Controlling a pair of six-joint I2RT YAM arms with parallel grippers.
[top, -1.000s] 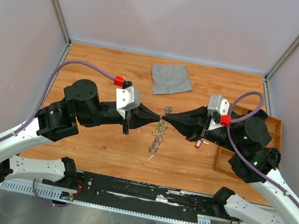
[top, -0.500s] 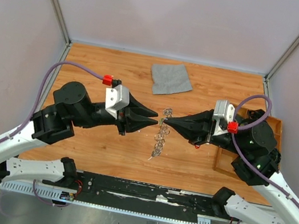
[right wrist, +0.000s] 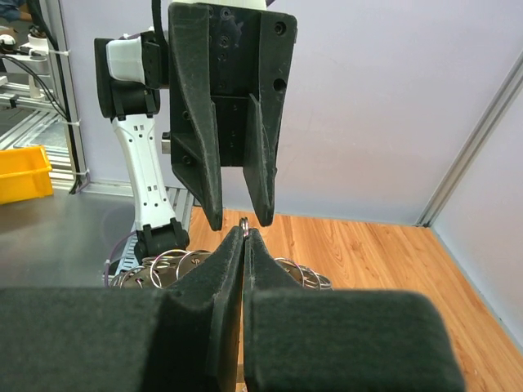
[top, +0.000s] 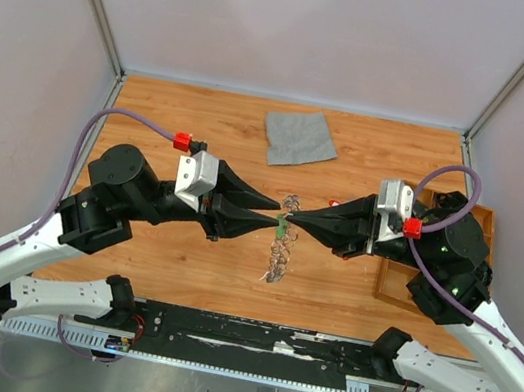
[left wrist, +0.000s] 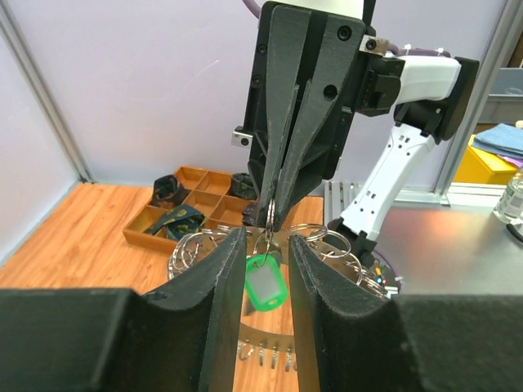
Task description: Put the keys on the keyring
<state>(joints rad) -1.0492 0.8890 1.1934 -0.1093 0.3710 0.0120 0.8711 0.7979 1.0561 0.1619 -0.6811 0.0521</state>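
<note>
While right gripper (top: 290, 223) clamps green-tagged key (left wrist: 263, 282) by its loop, left gripper (top: 275, 214) released, fingers (left wrist: 216, 286) spread either side of the tag, keyring (top: 280, 245) right beside both tips

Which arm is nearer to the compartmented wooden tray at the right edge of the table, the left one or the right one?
Right. The right arm overlaps the wooden tray's left edge; the left arm is across the table, far from it.
</note>
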